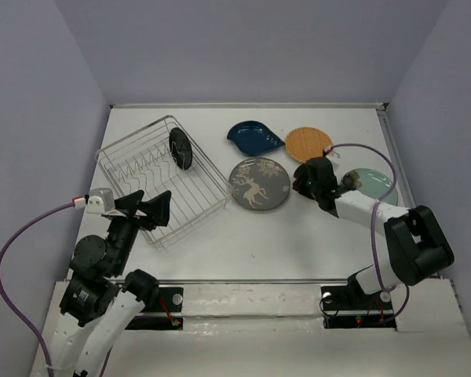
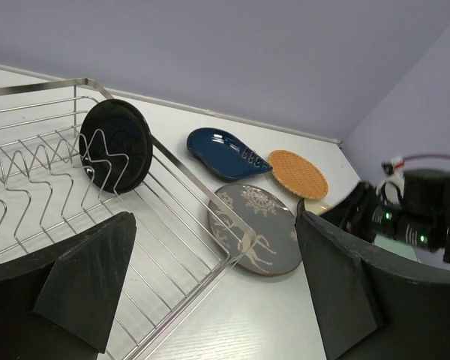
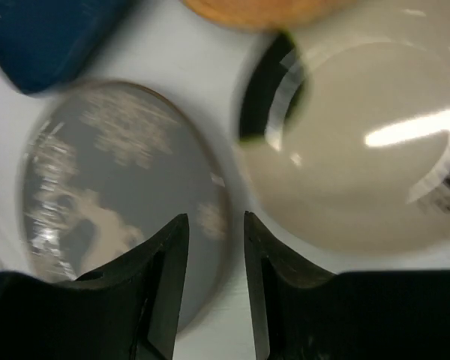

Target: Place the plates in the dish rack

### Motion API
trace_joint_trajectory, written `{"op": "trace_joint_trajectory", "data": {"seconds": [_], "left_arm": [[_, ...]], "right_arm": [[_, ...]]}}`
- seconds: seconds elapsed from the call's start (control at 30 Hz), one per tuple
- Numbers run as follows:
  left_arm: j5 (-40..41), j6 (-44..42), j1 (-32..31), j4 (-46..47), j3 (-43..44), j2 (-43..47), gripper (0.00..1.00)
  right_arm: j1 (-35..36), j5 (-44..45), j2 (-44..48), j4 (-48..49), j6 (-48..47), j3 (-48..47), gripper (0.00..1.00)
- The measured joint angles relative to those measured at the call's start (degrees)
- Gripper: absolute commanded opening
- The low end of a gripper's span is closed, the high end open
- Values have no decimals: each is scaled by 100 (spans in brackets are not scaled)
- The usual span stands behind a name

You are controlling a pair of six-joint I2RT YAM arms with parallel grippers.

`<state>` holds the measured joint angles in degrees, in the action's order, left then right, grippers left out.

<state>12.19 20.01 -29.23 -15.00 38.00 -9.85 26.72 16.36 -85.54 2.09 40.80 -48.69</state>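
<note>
The dish rack (image 1: 153, 184) is a silver wire basket at the left, with the glossy black plate (image 1: 180, 149) upright between its tines. Flat on the table lie the dark blue leaf-shaped plate (image 1: 255, 137), the orange plate (image 1: 308, 144) and the grey deer plate (image 1: 259, 183). My right arm partly covers the pale teal plate (image 1: 374, 185). The right gripper (image 3: 214, 221) hangs low over the gap between the grey deer plate (image 3: 120, 180) and the cream plate (image 3: 360, 172), its jaws slightly apart and holding nothing. My left gripper (image 2: 217, 277) is open wide above the rack's near corner.
Lilac walls close the table on the left, the back and the right. A purple cable (image 1: 361, 149) loops over the right side of the table above the teal plate. White tabletop (image 1: 275, 236) shows between the rack and the right arm.
</note>
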Motion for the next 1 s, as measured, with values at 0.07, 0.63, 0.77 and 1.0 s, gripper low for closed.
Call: {"op": "trace_joint_trajectory", "data": {"seconds": [0.07,0.63,0.77,1.0], "left_arm": [[-31,0,0,20,0,-7,99],[-168,0,11,61,-4,-111,99],[-168,0,11,63,-4,-122,99],[-168,0,35,63,-4,-129,99]], "right_arm": [[-378,-278,258,-24,343,925,48],[-566,-2184,-1023,2594,1123,1357,47],[-575,-2214,-1250,3322,1545,1604,30],[-581,-2212,-1386,4225,2133,2155,7]]}}
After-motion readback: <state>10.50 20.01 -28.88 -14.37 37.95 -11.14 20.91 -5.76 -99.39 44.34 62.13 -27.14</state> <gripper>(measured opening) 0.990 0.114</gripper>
